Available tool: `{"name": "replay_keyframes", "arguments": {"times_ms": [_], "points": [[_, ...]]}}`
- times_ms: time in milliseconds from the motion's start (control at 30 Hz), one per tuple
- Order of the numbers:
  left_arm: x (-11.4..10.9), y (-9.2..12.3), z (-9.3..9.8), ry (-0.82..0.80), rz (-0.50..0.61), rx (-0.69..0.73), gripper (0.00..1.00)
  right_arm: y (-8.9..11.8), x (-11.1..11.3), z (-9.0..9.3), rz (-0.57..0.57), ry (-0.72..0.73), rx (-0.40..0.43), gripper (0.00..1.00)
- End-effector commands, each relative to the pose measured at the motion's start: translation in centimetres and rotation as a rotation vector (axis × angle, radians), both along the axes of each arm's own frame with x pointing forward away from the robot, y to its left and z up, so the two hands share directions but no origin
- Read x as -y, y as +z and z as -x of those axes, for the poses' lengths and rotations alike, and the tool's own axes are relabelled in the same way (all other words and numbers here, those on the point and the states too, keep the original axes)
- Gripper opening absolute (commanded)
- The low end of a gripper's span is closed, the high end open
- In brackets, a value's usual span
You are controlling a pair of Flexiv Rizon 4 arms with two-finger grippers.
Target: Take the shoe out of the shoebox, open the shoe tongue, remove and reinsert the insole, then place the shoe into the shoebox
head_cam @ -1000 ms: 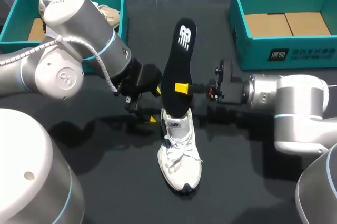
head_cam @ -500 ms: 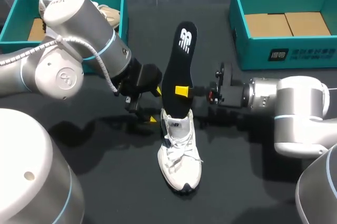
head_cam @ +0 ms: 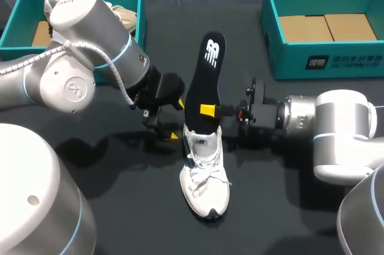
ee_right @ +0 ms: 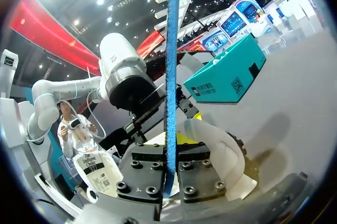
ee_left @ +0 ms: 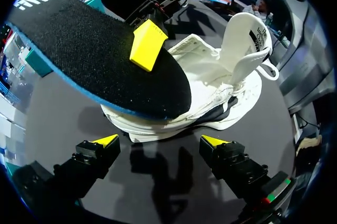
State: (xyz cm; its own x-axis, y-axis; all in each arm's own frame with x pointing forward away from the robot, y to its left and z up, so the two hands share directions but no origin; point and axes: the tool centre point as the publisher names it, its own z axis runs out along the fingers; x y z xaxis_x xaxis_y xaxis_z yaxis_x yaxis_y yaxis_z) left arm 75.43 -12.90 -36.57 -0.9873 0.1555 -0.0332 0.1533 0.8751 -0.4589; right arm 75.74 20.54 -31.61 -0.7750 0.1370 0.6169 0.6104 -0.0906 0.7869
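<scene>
Insole [head_cam: 206, 81] pinched low between right gripper's [head_cam: 208, 110] fingers, long axis rising toward table's far edge, lower end over shoe [head_cam: 204, 177] mouth, mid-table; left gripper [ee_left: 159, 140] spread open, empty, beside heel.

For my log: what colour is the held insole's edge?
Blue, on the black fabric insole; clearest in right wrist view.

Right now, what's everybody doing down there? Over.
Right jaws shut on insole, held on end at shoe opening. Left jaws open beside shoe, empty. Nothing blocking.
</scene>
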Motion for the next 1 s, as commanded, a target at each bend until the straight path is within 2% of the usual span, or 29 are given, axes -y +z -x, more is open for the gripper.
{"name": "replay_keyframes", "arguments": {"times_ms": [33, 500, 833, 1000], "points": [[0.1, -0.1, 0.0, -0.001, -0.001, 0.0, 1.0, -0.6, -0.1, 0.7, -0.004, -0.006, -0.01, 0.0], [0.1, -0.1, 0.0, -0.001, -0.001, 0.0, 1.0, -2.8, -0.1, 2.8, -0.007, -0.004, -0.09, 0.0], [0.1, -0.1, 0.0, -0.001, -0.001, 0.0, 1.0, -3.7, -0.2, 4.2, 0.009, 0.014, -0.154, 0.0], [0.1, -0.1, 0.0, -0.001, -0.001, 0.0, 1.0, -3.6, -0.3, 4.3, 0.012, 0.021, -0.152, 0.0]]}}
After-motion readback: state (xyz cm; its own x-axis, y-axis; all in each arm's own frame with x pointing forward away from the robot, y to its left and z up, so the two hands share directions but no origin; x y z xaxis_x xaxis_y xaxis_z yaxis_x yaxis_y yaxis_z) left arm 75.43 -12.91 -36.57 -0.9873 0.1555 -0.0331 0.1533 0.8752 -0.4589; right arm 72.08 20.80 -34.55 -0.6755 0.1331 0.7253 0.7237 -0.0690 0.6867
